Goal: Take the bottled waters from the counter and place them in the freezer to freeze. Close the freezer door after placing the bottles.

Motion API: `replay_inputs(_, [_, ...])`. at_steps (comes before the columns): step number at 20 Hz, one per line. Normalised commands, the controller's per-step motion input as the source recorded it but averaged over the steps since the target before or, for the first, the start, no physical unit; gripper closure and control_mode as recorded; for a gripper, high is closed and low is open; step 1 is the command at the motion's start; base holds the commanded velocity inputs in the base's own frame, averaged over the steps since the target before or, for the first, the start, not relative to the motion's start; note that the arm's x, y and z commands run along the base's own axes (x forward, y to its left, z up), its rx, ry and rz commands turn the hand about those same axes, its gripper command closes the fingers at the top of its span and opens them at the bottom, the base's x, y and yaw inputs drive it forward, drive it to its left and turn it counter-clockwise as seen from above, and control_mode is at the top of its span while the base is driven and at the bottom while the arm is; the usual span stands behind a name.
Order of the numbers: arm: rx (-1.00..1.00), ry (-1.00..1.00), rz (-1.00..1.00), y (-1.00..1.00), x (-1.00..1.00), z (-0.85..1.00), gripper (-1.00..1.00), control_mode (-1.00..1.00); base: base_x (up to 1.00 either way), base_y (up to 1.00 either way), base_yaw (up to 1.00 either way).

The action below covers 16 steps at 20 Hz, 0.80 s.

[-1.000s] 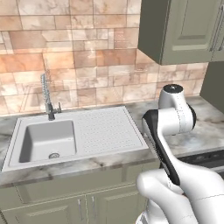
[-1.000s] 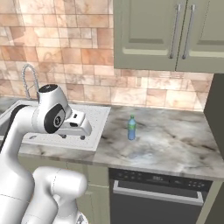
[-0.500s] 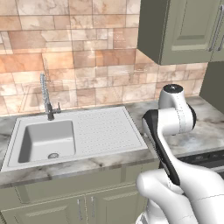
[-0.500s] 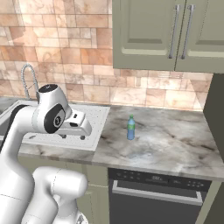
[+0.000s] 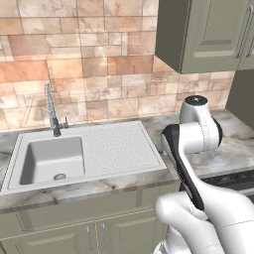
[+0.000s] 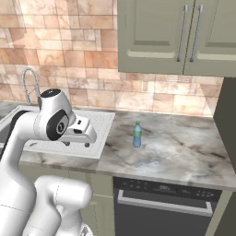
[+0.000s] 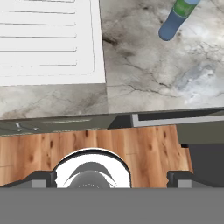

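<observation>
Bottle of blue plastic, green label round its middle and long axis vertical, stands on the marbled surface right of the drainboard, well apart from the spread, empty jaws.

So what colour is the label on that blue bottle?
Green, on the blue bottle; clearest in the hand view.
</observation>
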Motion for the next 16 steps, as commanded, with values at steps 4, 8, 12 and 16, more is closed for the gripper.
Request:
replay_inputs(4, [0.00, 0.00, 0.00, 0.00, 0.00, 0.00, -1.00, 1.00, 0.00, -0.21, 0.00])
replay_inputs(8, [0.00, -0.01, 0.00, 0.00, 0.00, 0.00, -1.00, -1.00, 0.00, -0.06, 0.00])
replay_inputs(12, [-0.02, -0.01, 0.00, 0.04, 0.00, 0.00, -1.00, -1.00, 0.00, 0.00, 0.00])
replay_inputs(16, [0.02, -0.02, 0.05, -0.22, 0.00, 0.00, -1.00, -1.00, 0.00, 0.00, 0.00])
